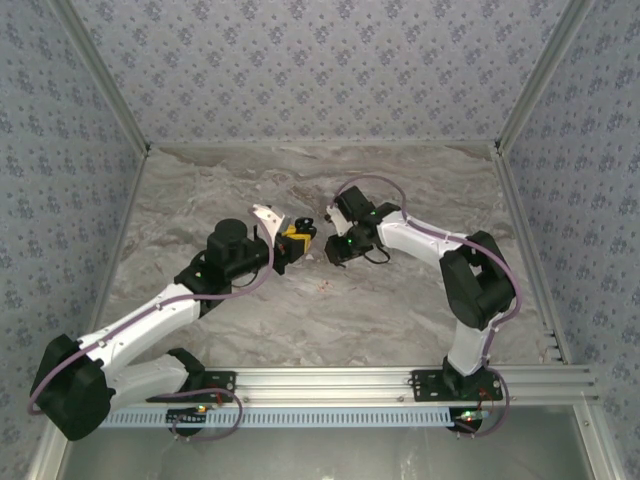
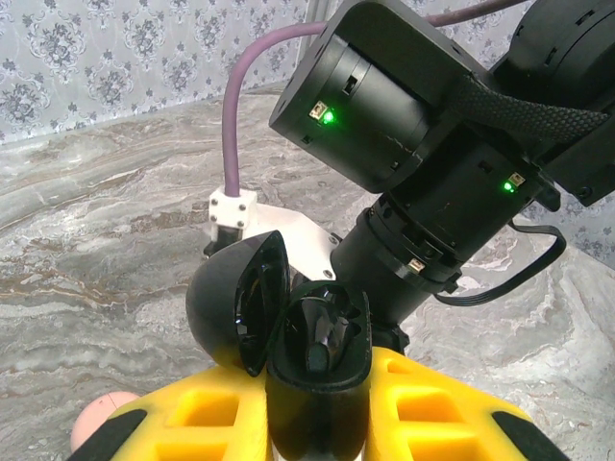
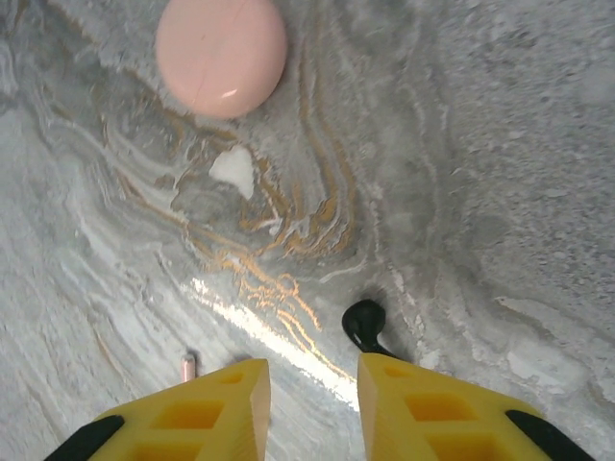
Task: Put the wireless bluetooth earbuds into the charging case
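Note:
My left gripper [image 2: 317, 408] is shut on a black charging case [image 2: 317, 365], held upright with its lid [image 2: 235, 303] swung open to the left. A glossy dark shape lies in its sockets; I cannot tell whether it is an earbud. In the top view the left gripper [image 1: 296, 240] hangs above the middle of the table, with the right arm's wrist [image 1: 350, 238] close beside it. My right gripper [image 3: 312, 370] points down at the table, open with nothing between its fingers. A small black earbud [image 3: 363, 323] lies on the marble, below the tip of the right-hand finger [image 3: 423, 403].
A salmon-pink round disc [image 3: 221, 53] lies on the table ahead of the right gripper; its edge also peeks out as the pink disc [image 2: 101, 423] beside my left finger. A tiny pink bit [image 3: 188, 366] sits near the left-hand finger. Patterned walls [image 1: 320, 70] enclose the marble table [image 1: 400, 320].

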